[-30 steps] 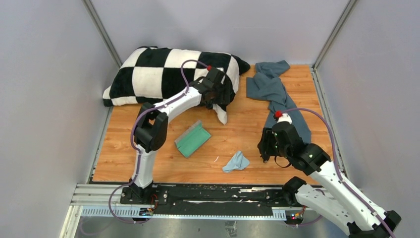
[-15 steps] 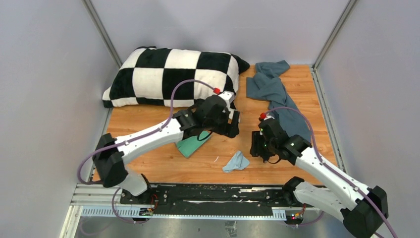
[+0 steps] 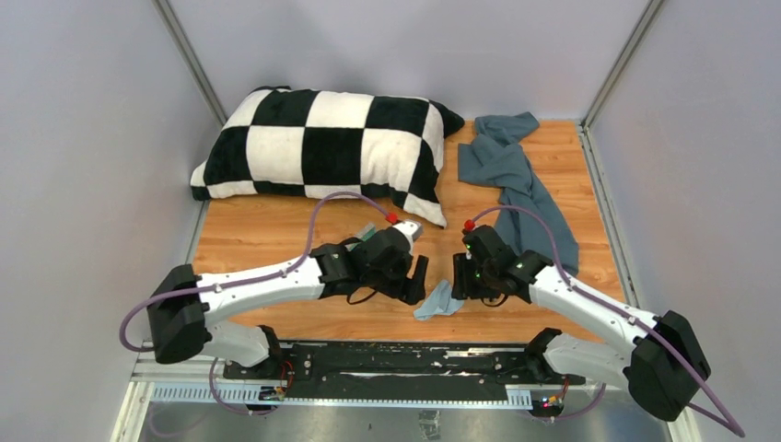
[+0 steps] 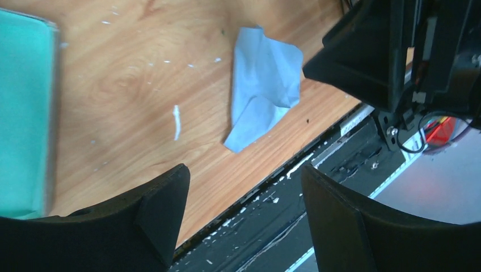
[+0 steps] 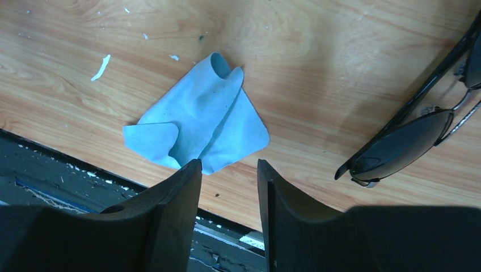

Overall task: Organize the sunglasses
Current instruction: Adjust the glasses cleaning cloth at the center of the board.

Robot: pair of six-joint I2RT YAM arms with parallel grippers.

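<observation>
The sunglasses (image 5: 405, 141) lie on the wooden table (image 5: 317, 56), near the blue cloth (image 5: 198, 124) but not touching it; the right gripper (image 5: 227, 212) hovers over the cloth's near edge, jaws narrowly parted, holding nothing; the left gripper (image 4: 244, 209) hangs near the cloth, jaws spread wide, empty.

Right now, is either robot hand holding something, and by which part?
Nothing is held. The left gripper and right gripper are both open and empty; the crumpled light-blue cloth and slender black sunglasses lie free on the wooden table.
</observation>
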